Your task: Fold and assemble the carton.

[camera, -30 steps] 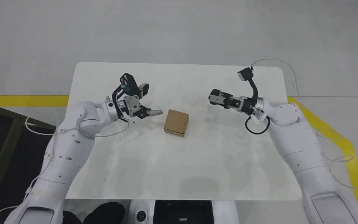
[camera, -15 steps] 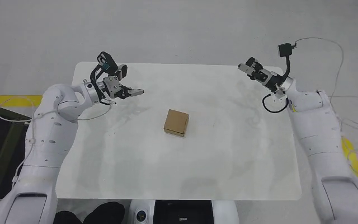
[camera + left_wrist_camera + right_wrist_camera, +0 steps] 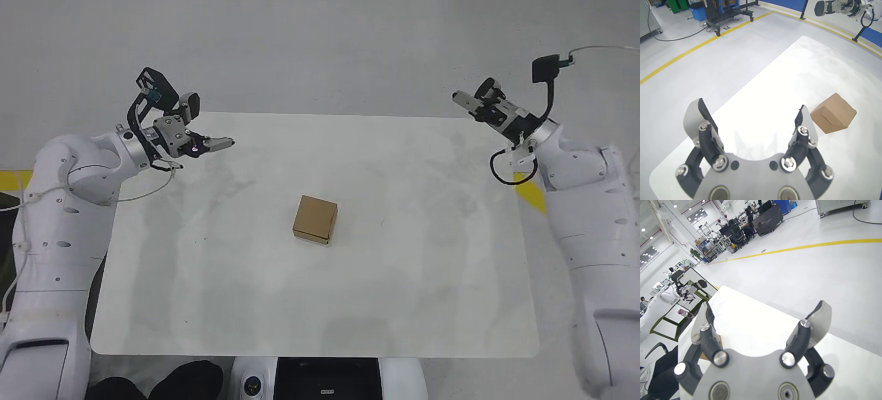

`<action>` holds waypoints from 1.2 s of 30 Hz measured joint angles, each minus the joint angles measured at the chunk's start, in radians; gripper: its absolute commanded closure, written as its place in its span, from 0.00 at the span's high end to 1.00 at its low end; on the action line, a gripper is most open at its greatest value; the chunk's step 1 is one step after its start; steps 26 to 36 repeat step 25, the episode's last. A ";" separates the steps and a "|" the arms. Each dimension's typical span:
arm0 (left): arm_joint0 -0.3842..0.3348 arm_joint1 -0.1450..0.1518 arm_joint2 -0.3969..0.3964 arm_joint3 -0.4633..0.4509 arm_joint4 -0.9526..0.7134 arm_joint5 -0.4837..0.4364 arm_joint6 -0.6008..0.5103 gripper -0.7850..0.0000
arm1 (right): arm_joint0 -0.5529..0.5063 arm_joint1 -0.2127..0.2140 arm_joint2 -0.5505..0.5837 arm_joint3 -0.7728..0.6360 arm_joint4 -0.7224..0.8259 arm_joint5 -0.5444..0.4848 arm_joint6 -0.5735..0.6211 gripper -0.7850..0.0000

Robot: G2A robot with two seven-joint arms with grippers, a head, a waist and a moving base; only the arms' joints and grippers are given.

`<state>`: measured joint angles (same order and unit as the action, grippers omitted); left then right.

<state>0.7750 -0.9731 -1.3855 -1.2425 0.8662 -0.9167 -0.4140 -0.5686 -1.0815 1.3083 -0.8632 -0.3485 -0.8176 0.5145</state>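
A small brown carton [image 3: 315, 219], closed into a box, rests near the middle of the white table [image 3: 420, 300]. The left wrist view shows the carton [image 3: 833, 113] with its side flap tucked in. My left gripper [image 3: 222, 144] hangs open over the table's far left corner, well clear of the carton, and its own view shows the gripper [image 3: 751, 106] empty. Over the far right corner my right gripper [image 3: 462, 97] is open and empty; in its wrist view the gripper [image 3: 763, 307] hides all but a brown sliver of the carton [image 3: 720, 340].
The table's far edge [image 3: 330, 114] and grey floor lie beyond both grippers. A yellow floor line [image 3: 60, 179] runs past the left side. Bare tabletop surrounds the carton on every side.
Both arms have drawn back from the carton toward the table's far corners, the left going left and away, the right going right and away. The carton has stayed put.
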 measured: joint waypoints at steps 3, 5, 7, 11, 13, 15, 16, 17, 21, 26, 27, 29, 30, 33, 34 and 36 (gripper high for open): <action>0.009 0.004 -0.005 -0.021 -0.004 0.008 -0.010 1.00 | 0.000 0.003 0.004 -0.007 -0.020 0.027 -0.015 1.00; 0.010 0.005 -0.005 -0.023 -0.005 0.009 -0.012 1.00 | -0.001 0.003 0.004 -0.007 -0.021 0.029 -0.016 1.00; 0.010 0.005 -0.005 -0.022 -0.005 0.009 -0.012 1.00 | -0.001 0.003 0.004 -0.006 -0.020 0.028 -0.016 1.00; 0.010 0.005 -0.005 -0.022 -0.005 0.009 -0.012 1.00 | -0.001 0.003 0.004 -0.006 -0.020 0.027 -0.016 1.00; 0.010 0.004 -0.005 -0.022 -0.004 0.009 -0.012 1.00 | -0.001 0.003 0.004 -0.006 -0.020 0.027 -0.016 1.00; 0.010 0.004 -0.005 -0.022 -0.004 0.009 -0.012 1.00 | -0.001 0.003 0.004 -0.006 -0.020 0.027 -0.016 1.00; 0.010 0.004 -0.005 -0.022 -0.004 0.009 -0.012 1.00 | -0.001 0.003 0.004 -0.006 -0.020 0.027 -0.016 1.00; 0.010 0.004 -0.005 -0.022 -0.004 0.009 -0.012 1.00 | -0.001 0.003 0.004 -0.006 -0.020 0.027 -0.016 1.00; 0.010 0.004 -0.005 -0.022 -0.004 0.009 -0.012 1.00 | -0.001 0.003 0.004 -0.006 -0.020 0.027 -0.016 1.00; 0.010 0.004 -0.005 -0.022 -0.004 0.009 -0.012 1.00 | -0.001 0.003 0.004 -0.006 -0.020 0.027 -0.016 1.00; 0.010 0.004 -0.005 -0.022 -0.004 0.009 -0.012 1.00 | -0.001 0.003 0.004 -0.006 -0.020 0.027 -0.016 1.00; 0.010 0.004 -0.005 -0.022 -0.004 0.009 -0.012 1.00 | -0.001 0.003 0.004 -0.006 -0.020 0.027 -0.016 1.00; 0.010 0.004 -0.005 -0.022 -0.004 0.009 -0.012 1.00 | -0.001 0.003 0.004 -0.006 -0.020 0.027 -0.016 1.00; 0.010 0.004 -0.005 -0.022 -0.004 0.009 -0.012 1.00 | -0.001 0.003 0.004 -0.006 -0.020 0.027 -0.016 1.00; 0.010 0.004 -0.005 -0.022 -0.004 0.009 -0.012 1.00 | -0.001 0.003 0.004 -0.006 -0.020 0.027 -0.016 1.00; 0.010 0.004 -0.005 -0.022 -0.004 0.009 -0.012 1.00 | -0.001 0.003 0.004 -0.006 -0.020 0.027 -0.016 1.00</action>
